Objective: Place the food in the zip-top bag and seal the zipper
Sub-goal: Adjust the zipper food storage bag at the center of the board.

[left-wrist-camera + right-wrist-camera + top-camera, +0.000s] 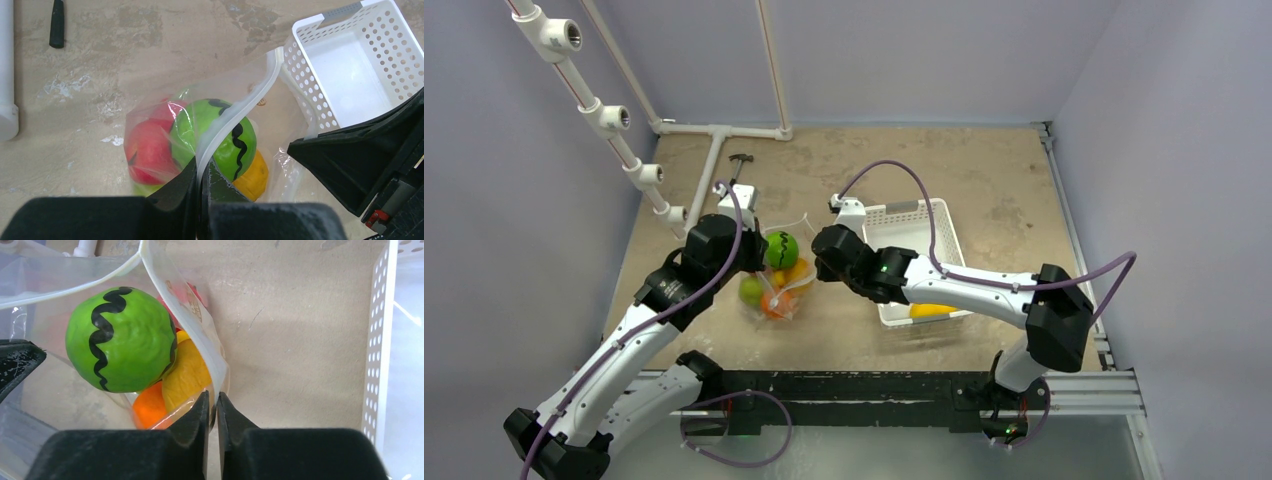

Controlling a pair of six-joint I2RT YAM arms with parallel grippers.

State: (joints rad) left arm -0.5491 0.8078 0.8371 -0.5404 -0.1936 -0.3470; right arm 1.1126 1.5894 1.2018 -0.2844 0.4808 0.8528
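Note:
The zip-top bag [776, 278] lies between the two arms with its mouth spread open. Inside it are a green ball with a black wavy stripe [120, 345], a red fruit [147, 150], a yellow one [187, 372] and an orange one [149, 410]. My left gripper [202, 175] is shut on the zipper [235, 120] at the bag's left end. At the right end, my right gripper [213, 400] pinches the bag's edge strip [210, 347]. A yellow piece of food [932, 311] lies in the white basket [949, 235].
The basket's perforated wall [380, 340] stands close to the right of the bag. White pipes [714, 150] run along the back left. A black-handled tool [57, 22] lies beyond the bag.

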